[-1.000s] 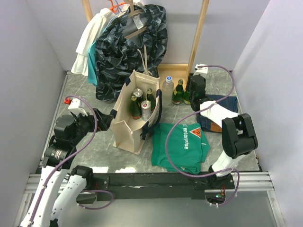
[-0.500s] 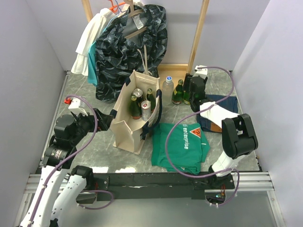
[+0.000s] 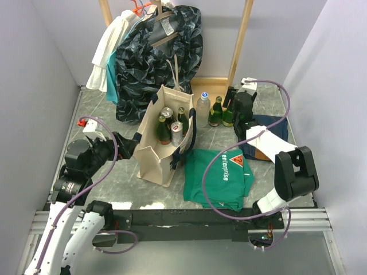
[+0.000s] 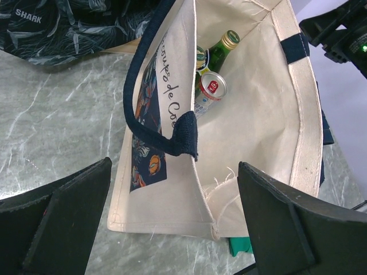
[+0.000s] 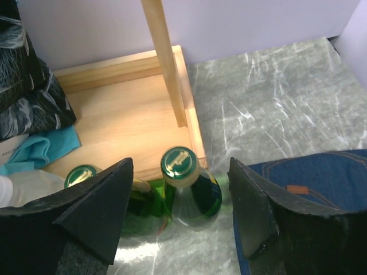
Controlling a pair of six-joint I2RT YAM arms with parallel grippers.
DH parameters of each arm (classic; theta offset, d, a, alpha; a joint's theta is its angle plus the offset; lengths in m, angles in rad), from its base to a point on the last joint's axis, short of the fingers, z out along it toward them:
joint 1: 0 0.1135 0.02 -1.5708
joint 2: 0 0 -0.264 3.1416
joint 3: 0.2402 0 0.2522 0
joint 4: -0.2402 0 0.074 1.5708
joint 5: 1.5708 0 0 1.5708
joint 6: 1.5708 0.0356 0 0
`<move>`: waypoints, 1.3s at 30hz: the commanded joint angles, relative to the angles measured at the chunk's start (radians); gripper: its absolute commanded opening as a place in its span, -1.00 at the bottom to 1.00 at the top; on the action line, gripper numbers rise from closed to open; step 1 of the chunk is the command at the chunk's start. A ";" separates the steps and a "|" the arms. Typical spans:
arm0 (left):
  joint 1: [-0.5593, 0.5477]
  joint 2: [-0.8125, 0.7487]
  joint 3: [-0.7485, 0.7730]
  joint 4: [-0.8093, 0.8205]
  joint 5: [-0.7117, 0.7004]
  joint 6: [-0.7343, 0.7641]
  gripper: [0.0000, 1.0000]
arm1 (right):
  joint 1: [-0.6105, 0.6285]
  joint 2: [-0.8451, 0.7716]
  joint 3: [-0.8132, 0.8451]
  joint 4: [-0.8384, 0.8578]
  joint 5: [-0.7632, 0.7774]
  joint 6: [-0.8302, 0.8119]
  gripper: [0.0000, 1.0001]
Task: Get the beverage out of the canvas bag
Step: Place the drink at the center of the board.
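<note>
I'm seeing right pincer (image 5: 180, 166) hanging open over green bottle (image 5: 192, 192) on desk (image 5: 275, 91); left pincer (image 4: 173, 166) gaping wide, facing canvas bag (image 4: 258, 114).

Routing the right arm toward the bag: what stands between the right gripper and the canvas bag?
Three upright bottles, seen in the top view: two green bottles by the right gripper, then a clear bottle nearest the canvas bag.
</note>
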 commanded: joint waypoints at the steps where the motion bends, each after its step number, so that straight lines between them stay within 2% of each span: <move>1: -0.001 -0.011 -0.008 0.045 0.023 -0.002 0.93 | -0.002 -0.085 -0.037 -0.013 0.027 0.016 0.50; 8: -0.002 -0.016 -0.010 0.044 0.017 -0.004 0.93 | -0.002 -0.164 -0.021 -0.133 0.016 0.045 0.55; 16: -0.001 -0.023 -0.008 0.039 0.008 -0.005 0.93 | -0.004 -0.254 0.026 -0.292 -0.113 0.090 0.57; 21: -0.001 -0.028 -0.010 0.042 0.005 -0.005 0.93 | -0.002 -0.320 0.009 -0.314 -0.173 0.140 0.63; 27: -0.001 -0.025 -0.007 0.039 0.002 -0.005 0.93 | -0.002 -0.354 0.038 -0.383 -0.277 0.128 0.65; 37: -0.001 -0.028 -0.008 0.038 -0.004 -0.008 0.93 | 0.024 -0.323 0.209 -0.538 -0.460 0.076 0.52; 39: -0.001 -0.028 -0.010 0.038 -0.003 -0.007 0.93 | 0.033 -0.314 0.230 -0.556 -0.490 0.064 0.43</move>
